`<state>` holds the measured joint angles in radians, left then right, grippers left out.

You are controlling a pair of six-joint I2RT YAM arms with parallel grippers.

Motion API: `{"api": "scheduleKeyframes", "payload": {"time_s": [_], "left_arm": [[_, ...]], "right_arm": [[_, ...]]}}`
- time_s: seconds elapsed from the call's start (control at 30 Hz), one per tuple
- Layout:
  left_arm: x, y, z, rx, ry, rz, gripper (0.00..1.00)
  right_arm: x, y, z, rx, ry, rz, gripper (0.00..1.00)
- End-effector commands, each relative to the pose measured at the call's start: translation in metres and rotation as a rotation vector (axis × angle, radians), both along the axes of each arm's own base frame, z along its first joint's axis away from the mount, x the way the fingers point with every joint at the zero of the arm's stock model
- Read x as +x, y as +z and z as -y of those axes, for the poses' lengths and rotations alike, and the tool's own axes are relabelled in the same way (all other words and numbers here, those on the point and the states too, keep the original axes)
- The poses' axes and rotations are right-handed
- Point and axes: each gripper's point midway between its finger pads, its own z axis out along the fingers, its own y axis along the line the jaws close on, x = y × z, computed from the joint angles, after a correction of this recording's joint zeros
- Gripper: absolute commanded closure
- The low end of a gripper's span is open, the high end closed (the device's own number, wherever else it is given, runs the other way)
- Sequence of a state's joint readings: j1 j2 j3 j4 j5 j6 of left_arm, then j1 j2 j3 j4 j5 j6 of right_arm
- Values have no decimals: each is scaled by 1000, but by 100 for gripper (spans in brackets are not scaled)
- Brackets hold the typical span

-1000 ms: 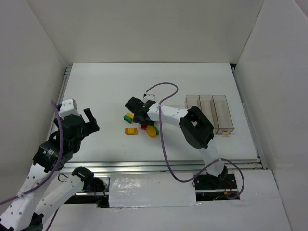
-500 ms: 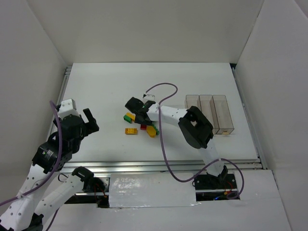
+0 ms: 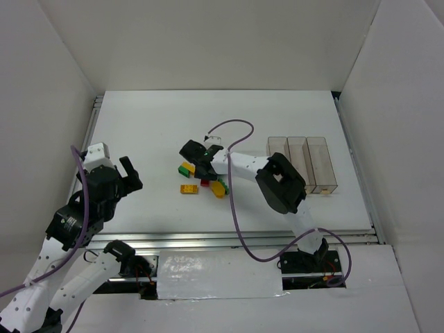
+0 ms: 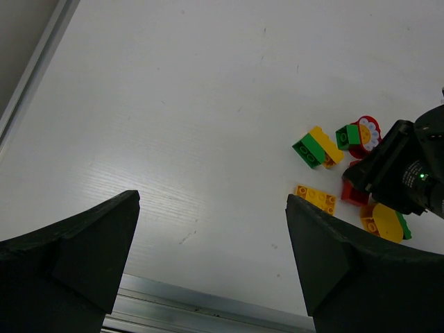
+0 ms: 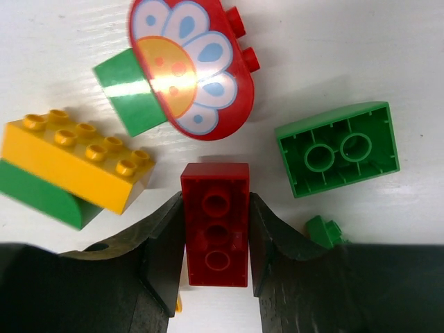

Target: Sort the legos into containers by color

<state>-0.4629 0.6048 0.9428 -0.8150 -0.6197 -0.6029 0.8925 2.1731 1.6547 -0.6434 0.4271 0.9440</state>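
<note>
1. Near the middle of the white table point(image 3: 152, 125), your right arm point(image 3: 239, 165) reaches left from its base with the elbow sharply bent. Its wrist is over the pile of small plastic legos point(image 3: 202, 179).
2. Your right gripper point(image 5: 215, 200) is partly closed, with both fingers pressed against the long sides of a small red rectangular brick point(image 5: 216, 243).
3. Just beyond that brick lie a red rounded piece with a flower face point(image 5: 191, 66), an upturned green brick point(image 5: 338, 147) and a yellow brick stacked on green point(image 5: 73, 163).
4. Your left arm point(image 3: 76, 215) is folded back at the near left. Its left gripper point(image 4: 211, 201) is spread wide and holds nothing.
5. The three clear plastic bins point(image 3: 307, 163) stand in a row well right of the pile.
6. A small green piece point(image 5: 322, 230) is half hidden by a finger, and you cannot tell whether the red brick is off the table.
</note>
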Motion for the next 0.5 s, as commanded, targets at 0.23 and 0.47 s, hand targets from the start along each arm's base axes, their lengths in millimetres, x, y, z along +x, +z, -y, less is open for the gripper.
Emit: {"api": "scheduleKeyframes", "payload": {"time_s": [0.23,0.47], "left_arm": [[2,10,1,-9,-8,43,0],[1,11,1,-16,-9,49,0]], "right_arm": [[17,150,38,151,232,266,80],[46,138,186,23,143,207,82]]}}
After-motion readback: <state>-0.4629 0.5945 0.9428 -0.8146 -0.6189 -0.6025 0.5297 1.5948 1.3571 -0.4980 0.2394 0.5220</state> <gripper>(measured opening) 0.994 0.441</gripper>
